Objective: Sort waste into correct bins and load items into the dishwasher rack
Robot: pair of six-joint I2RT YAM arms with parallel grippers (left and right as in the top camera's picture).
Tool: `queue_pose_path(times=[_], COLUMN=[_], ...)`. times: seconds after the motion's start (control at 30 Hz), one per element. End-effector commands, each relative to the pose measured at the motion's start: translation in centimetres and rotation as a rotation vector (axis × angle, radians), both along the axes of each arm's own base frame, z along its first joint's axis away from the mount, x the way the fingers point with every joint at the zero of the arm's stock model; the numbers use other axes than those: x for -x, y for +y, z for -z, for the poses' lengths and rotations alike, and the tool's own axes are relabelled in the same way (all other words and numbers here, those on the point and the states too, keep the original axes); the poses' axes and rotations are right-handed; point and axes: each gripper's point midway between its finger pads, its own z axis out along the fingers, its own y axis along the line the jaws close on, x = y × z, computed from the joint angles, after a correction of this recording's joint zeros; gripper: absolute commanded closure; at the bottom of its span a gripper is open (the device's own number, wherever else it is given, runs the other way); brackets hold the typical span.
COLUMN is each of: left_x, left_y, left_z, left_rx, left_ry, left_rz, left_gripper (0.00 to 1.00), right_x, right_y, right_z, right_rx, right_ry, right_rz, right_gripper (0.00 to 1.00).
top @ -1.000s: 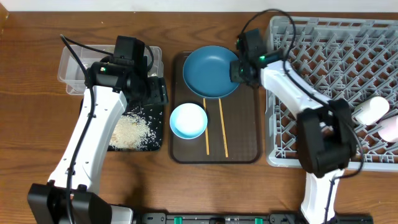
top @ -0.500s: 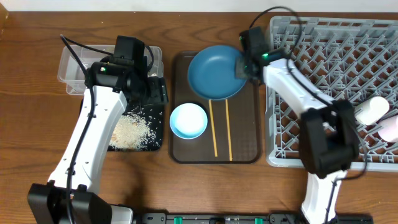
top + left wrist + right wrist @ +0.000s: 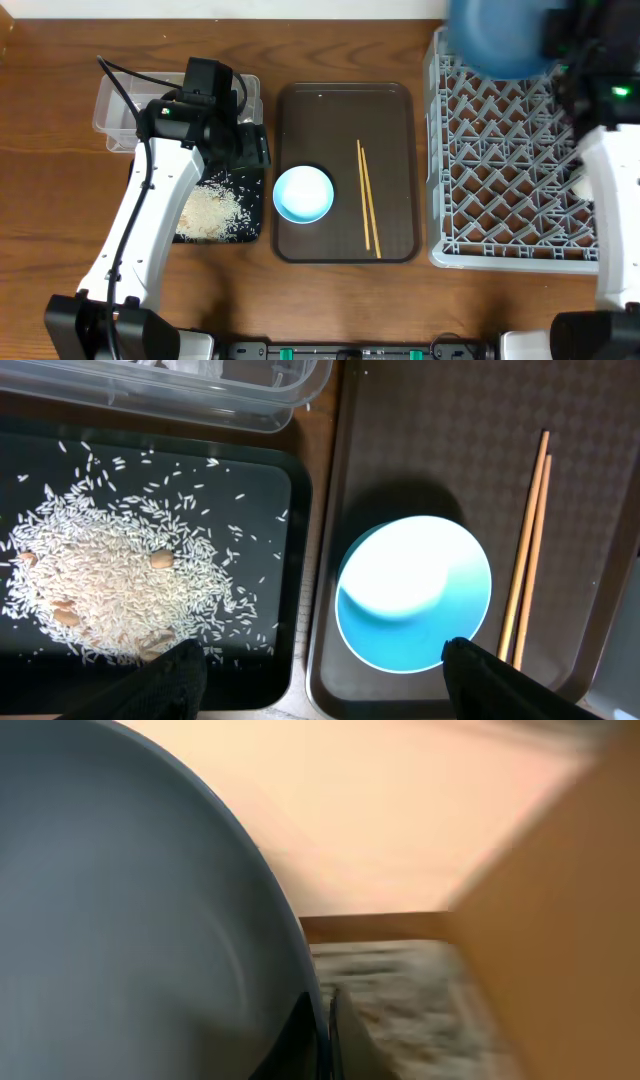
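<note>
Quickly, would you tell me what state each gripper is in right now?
Left gripper: jaws wide open, holding nothing.
Right gripper: jaws closed on the rim of the dark blue plate.

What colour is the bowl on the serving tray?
Light blue; the bowl shows best in the left wrist view.

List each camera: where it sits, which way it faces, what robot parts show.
Overhead: above the table, facing straight down; left arm, right arm show.
Left wrist: facing down at the light blue bowl; open fingertips show.
Right wrist: close against the dark blue plate its hand holds.
Overhead and left wrist share bowl and chopsticks.
</note>
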Motion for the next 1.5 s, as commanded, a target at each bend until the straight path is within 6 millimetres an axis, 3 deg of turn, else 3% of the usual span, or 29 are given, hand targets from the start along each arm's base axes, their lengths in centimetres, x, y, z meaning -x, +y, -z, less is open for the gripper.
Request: queue_pose_path(times=[0.0,0.13,0.27,0.63,0.83,1.13,1.47], left_x=[0.2,0.2,0.2,0.2,0.2,0.2,0.2], left_y=[0.3,0.3,0.2,0.2,0.2,0.2,0.2], left_z=[0.6,0.6,0.6,0.6,0.6,0.6,0.6], left_rx=[-0.016,-0.016,-0.016,-0.016,-0.016,-0.015,-0.015], left_ry=[0.014,0.014,0.015,0.015,0.015,0.014,0.015], left_rz=[0.002,0.002,0.002,0.002,0.001,-0.002,-0.002], left_gripper=[0.21,0.21,0.21,0.21,0.22,0.21,0.21], right_x=[1.6,3.3,4.5,5.1,4.2,2.8,1.8], right_y=[-6.5,-12.3,-16.8,-23.6,-24.9,-25.7,-24.6], right_z=[0.7,0.3,0.1,2.3,3.7,7.9,10.7], right_rx=[0.247,0.348,0.436,0.640,0.691,0.702,0.627], right_ry=[0.143,0.191,0.235,0.405,0.439,0.522,0.517], right_rz=[0.132,0.298,0.435,0.643,0.675,0.642,0.612], right_gripper=[0.99,0.99,0.99,0.99,0.99,0.99,0.99])
